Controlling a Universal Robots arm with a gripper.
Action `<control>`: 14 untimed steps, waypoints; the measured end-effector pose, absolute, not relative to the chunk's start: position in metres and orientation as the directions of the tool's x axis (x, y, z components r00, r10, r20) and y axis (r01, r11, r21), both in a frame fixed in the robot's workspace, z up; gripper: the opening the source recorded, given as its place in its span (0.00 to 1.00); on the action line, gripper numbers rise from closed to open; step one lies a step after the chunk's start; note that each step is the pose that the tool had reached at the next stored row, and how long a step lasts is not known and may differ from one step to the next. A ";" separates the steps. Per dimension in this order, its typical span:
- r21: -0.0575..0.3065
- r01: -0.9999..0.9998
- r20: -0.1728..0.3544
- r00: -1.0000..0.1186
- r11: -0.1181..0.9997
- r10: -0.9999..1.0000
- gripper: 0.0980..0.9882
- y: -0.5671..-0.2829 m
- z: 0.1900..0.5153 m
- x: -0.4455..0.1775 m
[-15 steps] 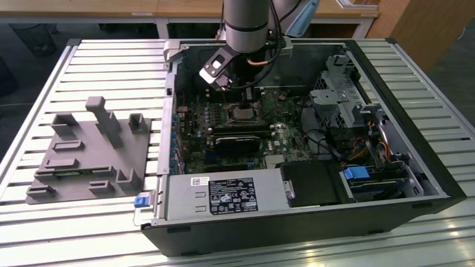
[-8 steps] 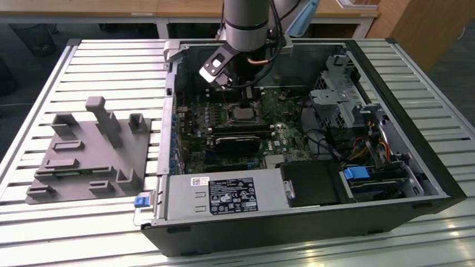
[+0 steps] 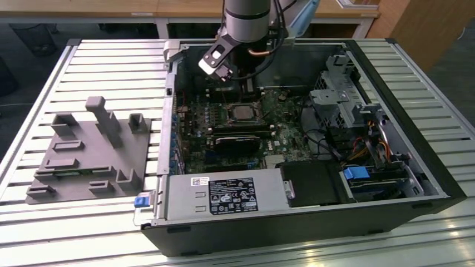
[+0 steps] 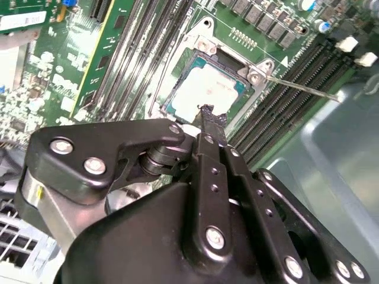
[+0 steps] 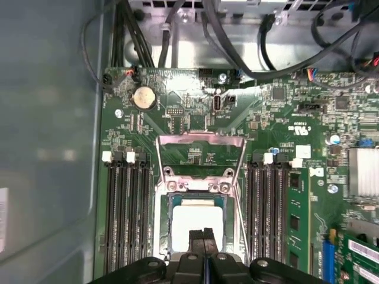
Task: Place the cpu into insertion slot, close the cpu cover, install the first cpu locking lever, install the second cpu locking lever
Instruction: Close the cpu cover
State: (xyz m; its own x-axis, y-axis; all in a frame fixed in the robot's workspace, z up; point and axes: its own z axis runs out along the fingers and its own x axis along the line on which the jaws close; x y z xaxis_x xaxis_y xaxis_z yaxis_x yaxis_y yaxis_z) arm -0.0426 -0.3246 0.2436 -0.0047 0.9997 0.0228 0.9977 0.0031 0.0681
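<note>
The cpu (image 5: 195,220) lies flat in the insertion slot (image 5: 161,232) on the green board, its silver top face up; it also shows in the second wrist view (image 4: 208,87). My gripper (image 5: 204,238) hangs right over the chip's edge with its two black fingers pressed together and nothing between them (image 4: 206,112). The cpu cover (image 5: 201,139) stands swung open beyond the socket, the board showing through its cut-out. A thin metal locking lever (image 4: 303,89) sticks out free from one socket corner. In the exterior view my gripper (image 3: 250,93) reaches into the open case just above the insertion slot (image 3: 241,113).
Long black memory slots (image 5: 124,219) flank the socket on both sides. Black cables (image 5: 237,47) run across the case wall beyond the board. A memory module, a power supply (image 3: 222,196) and a drive cage (image 3: 341,94) crowd the case. A grey fixture block (image 3: 89,150) sits on the exterior view's left.
</note>
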 end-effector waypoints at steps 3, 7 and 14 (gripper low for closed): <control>0.068 0.998 0.023 -0.005 0.003 1.000 0.01 -0.325 0.246 -0.043; 0.068 0.998 0.023 -0.005 0.003 1.000 0.01 -0.328 0.246 -0.043; 0.067 0.998 0.023 -0.005 0.003 1.000 0.01 -0.329 0.247 -0.040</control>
State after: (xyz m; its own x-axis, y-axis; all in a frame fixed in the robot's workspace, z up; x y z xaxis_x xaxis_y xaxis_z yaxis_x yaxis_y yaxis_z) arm -0.0396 -0.3291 0.2468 -0.0046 0.9997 0.0227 0.9977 0.0031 0.0672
